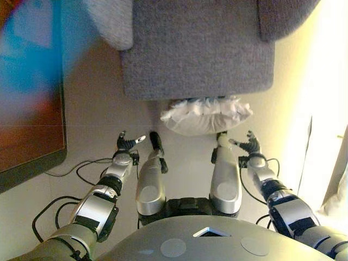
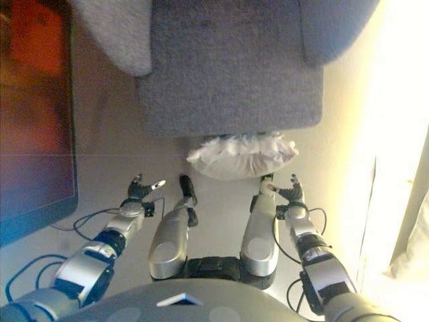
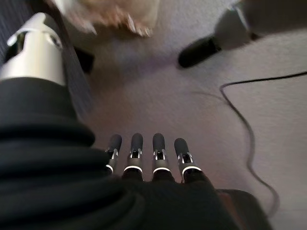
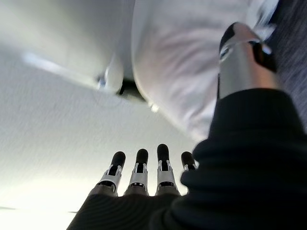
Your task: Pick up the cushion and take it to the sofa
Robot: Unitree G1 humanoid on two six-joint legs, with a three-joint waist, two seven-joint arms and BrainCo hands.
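1. Nothing is picked up yet: the cushion (image 1: 206,115), white and frilled, lies on the floor against the front of the grey sofa (image 1: 198,49).
2. Your left hand (image 1: 127,145) hangs low and short of it, fingers relaxed and apart, holding nothing.
3. Your right hand (image 1: 251,145) is near the cushion's right end, fingers spread, also holding nothing.
4. Still to do: reach in, grasp, lift, then place it on the seat.
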